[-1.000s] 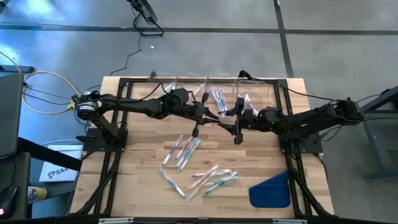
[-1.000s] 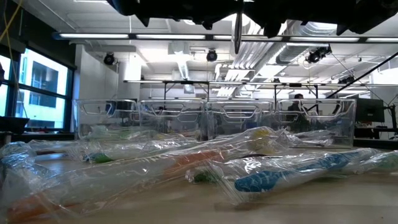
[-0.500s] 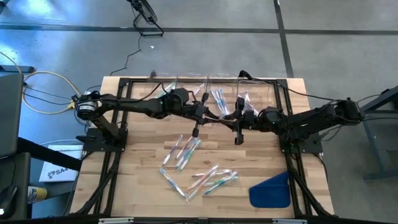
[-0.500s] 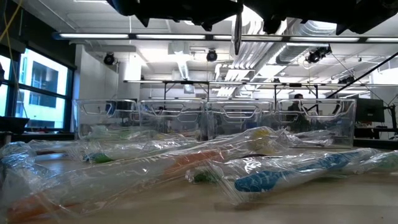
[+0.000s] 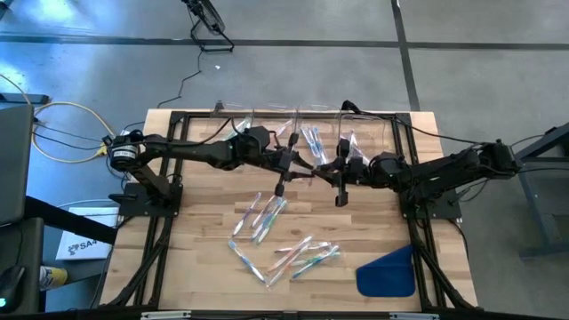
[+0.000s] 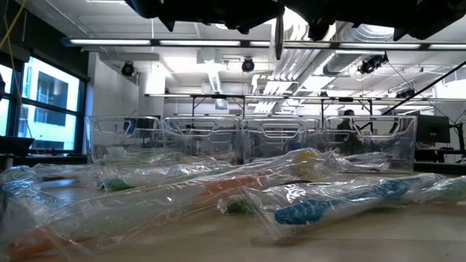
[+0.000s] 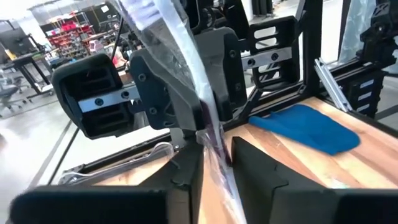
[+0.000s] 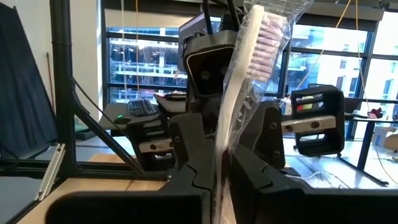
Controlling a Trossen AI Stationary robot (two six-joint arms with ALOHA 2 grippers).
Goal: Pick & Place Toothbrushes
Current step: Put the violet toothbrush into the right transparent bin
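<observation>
Right pincer (image 8: 219,168), toothbrush (image 8: 244,81) upright

Table top (image 5: 204,222): pale wood planks, matt, visible grain. Toothbrushes (image 5: 298,253) lie at its 6 o'clock area, each in clear crinkly glossy plastic wrap. Held toothbrush (image 8: 249,68): white smooth plastic handle, pinkish-purple bristles, same shiny wrap. Right gripper (image 8: 219,177) and left gripper (image 7: 214,158): matt black plastic fingers. Blue cloth (image 5: 388,273) at 5 o'clock: soft, matt. Bins (image 6: 251,138) at 12 o'clock: clear glossy plastic. Frame (image 5: 169,160): black metal.
</observation>
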